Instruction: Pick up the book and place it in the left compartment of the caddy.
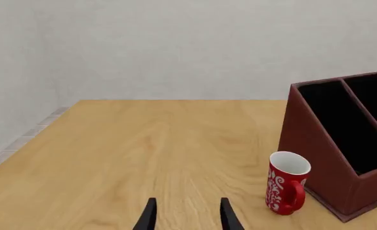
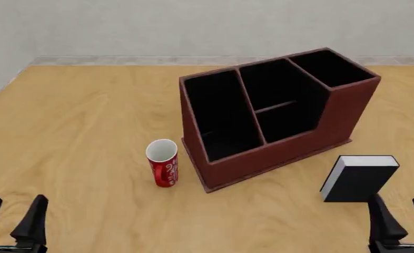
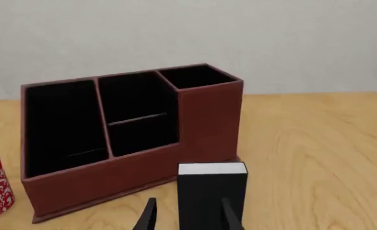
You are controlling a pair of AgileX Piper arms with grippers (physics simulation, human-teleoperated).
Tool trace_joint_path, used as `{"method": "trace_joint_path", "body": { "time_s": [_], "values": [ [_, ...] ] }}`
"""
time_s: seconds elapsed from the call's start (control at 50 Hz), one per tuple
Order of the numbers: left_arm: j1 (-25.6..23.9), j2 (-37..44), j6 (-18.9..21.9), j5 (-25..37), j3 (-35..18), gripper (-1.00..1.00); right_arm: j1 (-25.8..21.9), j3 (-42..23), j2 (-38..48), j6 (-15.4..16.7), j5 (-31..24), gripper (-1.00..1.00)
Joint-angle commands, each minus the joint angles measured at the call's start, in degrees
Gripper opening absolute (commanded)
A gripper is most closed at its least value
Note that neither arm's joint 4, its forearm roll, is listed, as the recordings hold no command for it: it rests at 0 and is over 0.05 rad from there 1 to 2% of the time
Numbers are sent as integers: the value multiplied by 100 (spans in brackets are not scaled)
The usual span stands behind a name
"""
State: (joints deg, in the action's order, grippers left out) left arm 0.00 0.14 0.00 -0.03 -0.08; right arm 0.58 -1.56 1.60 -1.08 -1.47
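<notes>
Starting pick: right gripper (image 2: 402, 215) wide, empty, just behind upright book (image 2: 358, 178) near table's (image 2: 87, 132) near-right edge. Left gripper (image 2: 13, 216) wide, idle. Next: advance, straddle book, close, lift toward caddy's (image 2: 277, 153) left compartment (image 2: 221, 116).

Matt wood-grain table (image 2: 87, 132), glossy red cup (image 2: 163, 164), matt caddy (image 2: 277, 153).

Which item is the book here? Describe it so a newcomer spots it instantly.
Start at the big reddish-brown rectangular caddy with black compartments in the middle of the light wooden table. Off its near right corner, just ahead of the right gripper, stands the thick black-covered book, upright. Its white page edges on top and boxy shape distinguish it from the round red patterned cup left of the caddy.
</notes>
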Motion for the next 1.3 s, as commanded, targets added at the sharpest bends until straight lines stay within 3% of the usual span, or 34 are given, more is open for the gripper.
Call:
{"method": "trace_joint_path", "body": {
  "time_s": [0.02,0.34,0.48,0.7,1.0,1.02,1.04,1.3],
  "values": [
    [0,29,0,-7,-17,100,-85,136,-130,137,135,100],
    [0,29,0,-7,-17,100,-136,71,-142,200,52,100],
    [0,29,0,-7,-17,100,-212,-301,-121,518,-334,100],
    [0,29,0,-7,-17,100,-370,-1106,-52,1447,-1278,100],
    [0,29,0,-7,-17,100,-520,-2099,746,2527,-2033,100],
    [0,29,0,-7,-17,100,-565,-2565,996,3026,-2446,100],
    [0,29,0,-7,-17,100,-590,-2681,1063,3136,-2548,100],
    [0,29,0,-7,-17,100,-652,-3274,1665,3960,-3128,100]
  ]
}}
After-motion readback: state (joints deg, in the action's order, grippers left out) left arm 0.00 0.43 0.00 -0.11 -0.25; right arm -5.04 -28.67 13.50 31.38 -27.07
